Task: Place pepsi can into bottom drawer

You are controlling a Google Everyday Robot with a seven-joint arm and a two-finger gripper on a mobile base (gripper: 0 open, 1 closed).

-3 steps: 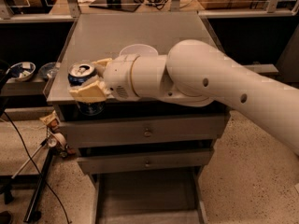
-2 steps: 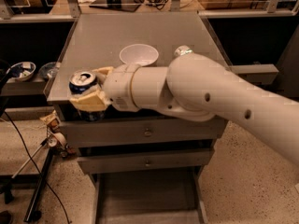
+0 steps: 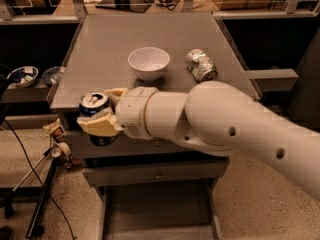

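the gripper (image 3: 103, 115) is clamped around the pepsi can (image 3: 94, 102), which stands upright, silver top up, at the front corner of the cabinet (image 3: 150, 34). the bottom drawer (image 3: 155, 211) lies open well below the claw, toward the cabinet's middle, so the move is likely down and to the right.

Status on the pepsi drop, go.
Gripper shut on pepsi can, front-left cabinet edge. Bottom drawer open below. Bowl, dented can behind on top.
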